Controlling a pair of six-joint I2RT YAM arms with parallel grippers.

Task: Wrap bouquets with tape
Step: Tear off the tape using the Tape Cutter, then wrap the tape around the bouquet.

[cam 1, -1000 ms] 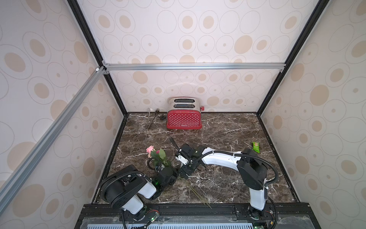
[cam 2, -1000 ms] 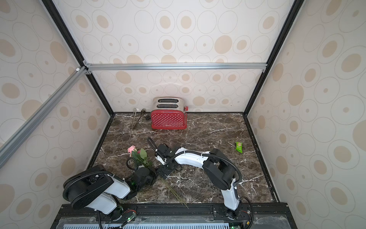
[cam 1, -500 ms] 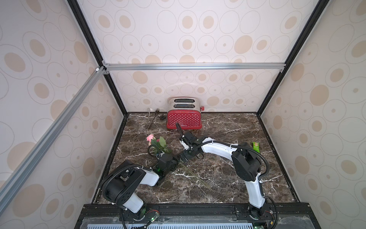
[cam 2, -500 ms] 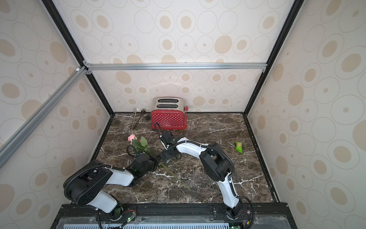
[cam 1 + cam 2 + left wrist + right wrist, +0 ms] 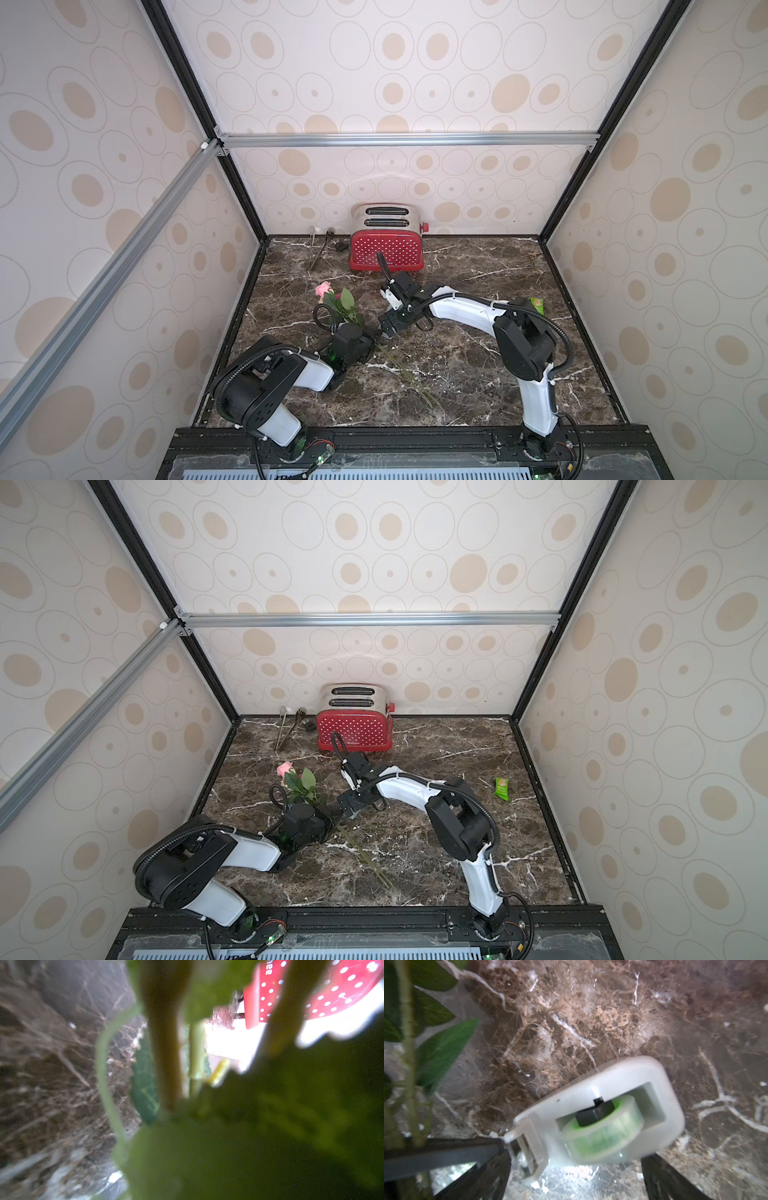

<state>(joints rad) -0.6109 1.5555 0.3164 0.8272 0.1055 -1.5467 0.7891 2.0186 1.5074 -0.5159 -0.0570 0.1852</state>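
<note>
The left gripper [image 5: 368, 334] is clamped on the stems of the bouquets [image 5: 343, 305]; the stem ends trail across the marble table [image 5: 457, 374]. Just beside it, the right gripper [image 5: 388, 326] has its jaws fully apart. The tape [image 5: 600, 1115] lies on the table between its fingers [image 5: 483, 1169]; whether they touch it cannot be told.

The only writing I can find is on the red toaster [image 5: 324, 991] with white dots. In my left wrist view, small white letters stand on its red side, close to its edge, and they lie sideways. They look like "nee". The picture cuts the word off, so I cannot tell the whole word. In a top view the toaster [image 5: 354, 729] has one short white word low down on its front, too small to read. The little green packet [image 5: 501, 788] on the bench [image 5: 436, 746] has a mark on it, also too small to read.
</note>
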